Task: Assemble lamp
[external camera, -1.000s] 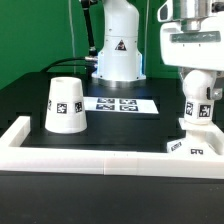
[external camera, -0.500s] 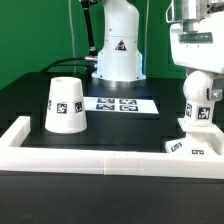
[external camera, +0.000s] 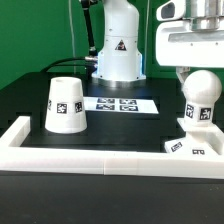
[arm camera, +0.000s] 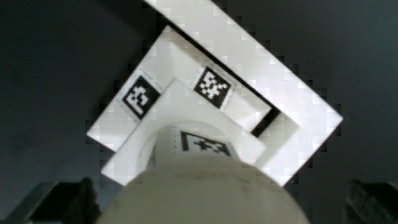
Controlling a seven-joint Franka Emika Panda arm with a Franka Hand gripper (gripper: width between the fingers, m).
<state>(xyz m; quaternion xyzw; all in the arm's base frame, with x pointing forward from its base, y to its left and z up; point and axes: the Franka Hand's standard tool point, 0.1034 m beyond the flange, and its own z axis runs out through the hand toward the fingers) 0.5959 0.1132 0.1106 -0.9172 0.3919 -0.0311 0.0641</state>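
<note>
The rounded bulb piece (external camera: 199, 100) stands upright on the small flat square base (external camera: 195, 147) at the exterior view's right, beside the white wall. My gripper (external camera: 200, 72) hangs just above the bulb's round top, its jaws apart on either side and holding nothing. In the wrist view the bulb (arm camera: 205, 185) fills the space between my dark fingers (arm camera: 68, 203), with a gap on each side, and the tagged base (arm camera: 178, 95) lies beneath it. The tapered shade (external camera: 65, 105) stands mouth down at the exterior view's left, well away from the gripper.
The marker board (external camera: 122, 103) lies flat in the middle behind the parts. A raised white wall (external camera: 90, 158) runs along the front and the left side. The arm's white pedestal (external camera: 118, 50) stands at the back.
My gripper has opened a little wider and shifted slightly sideways above the bulb. The bulb and base have stayed in place.
</note>
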